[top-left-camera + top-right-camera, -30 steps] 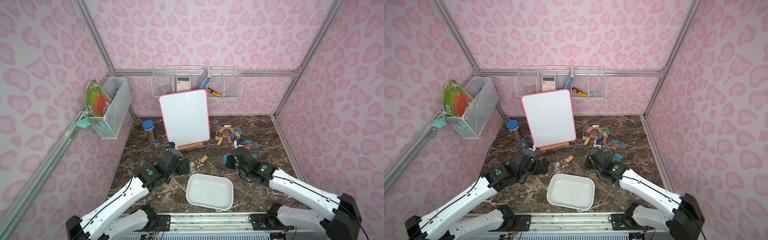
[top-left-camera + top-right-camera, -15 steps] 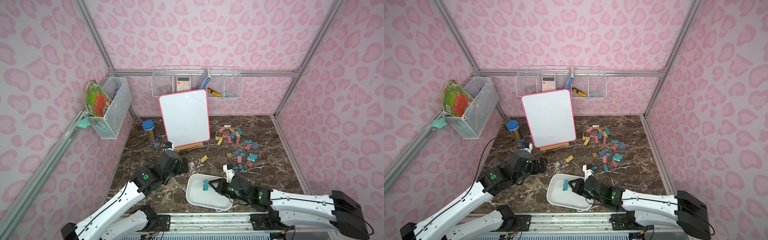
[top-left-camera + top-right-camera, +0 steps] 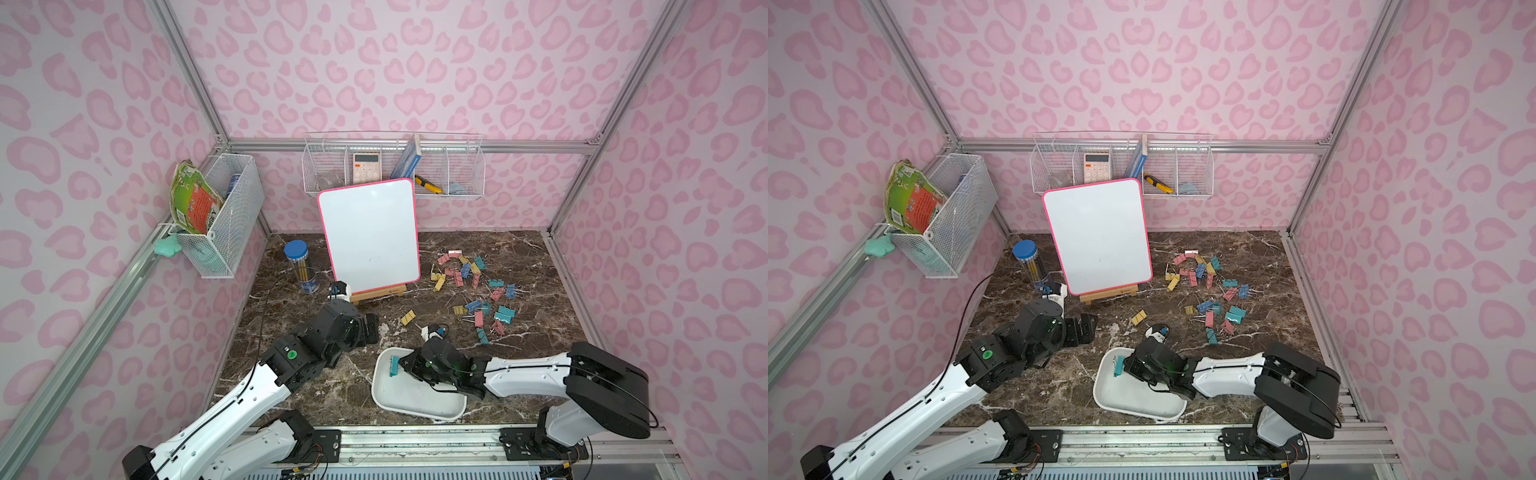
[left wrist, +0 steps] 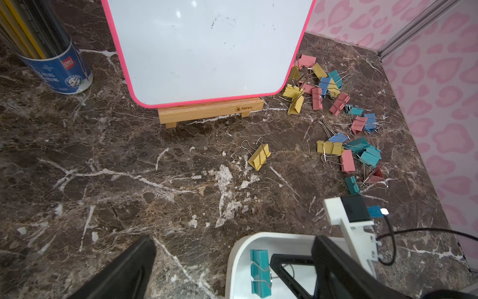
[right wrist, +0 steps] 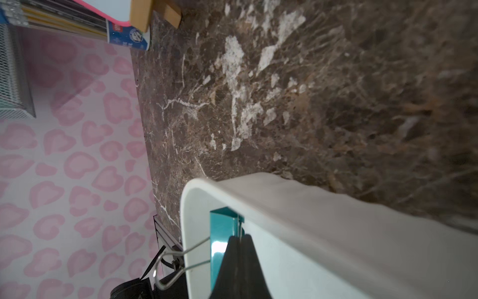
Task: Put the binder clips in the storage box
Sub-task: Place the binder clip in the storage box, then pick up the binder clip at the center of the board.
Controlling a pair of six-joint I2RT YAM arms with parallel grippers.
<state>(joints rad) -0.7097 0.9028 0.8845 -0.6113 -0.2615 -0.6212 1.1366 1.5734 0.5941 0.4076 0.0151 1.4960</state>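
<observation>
The white storage box (image 3: 415, 409) (image 3: 1133, 401) lies near the table's front edge. My right gripper (image 3: 401, 365) (image 3: 1126, 365) (image 5: 240, 236) is over the box's far left corner, shut on the wire handle of a teal binder clip (image 3: 393, 365) (image 4: 260, 273) (image 5: 223, 233) that hangs inside the rim. Several more binder clips (image 3: 478, 286) (image 3: 1208, 286) (image 4: 336, 116) are scattered at the back right, and a lone yellow clip (image 3: 407, 317) (image 4: 259, 156) lies nearer the middle. My left gripper (image 3: 371, 328) (image 3: 1086, 328) (image 4: 234, 242) is open and empty, just left of the box's far corner.
A pink-framed whiteboard (image 3: 370, 237) on a wooden easel stands at the back middle, with a blue-lidded pencil tub (image 3: 301, 266) to its left. White wire baskets hang on the left wall (image 3: 224, 216) and the back wall (image 3: 395, 170).
My right gripper came from the clip pile to the box with the teal clip, and is still moving over the box corner. The left arm barely moved.
</observation>
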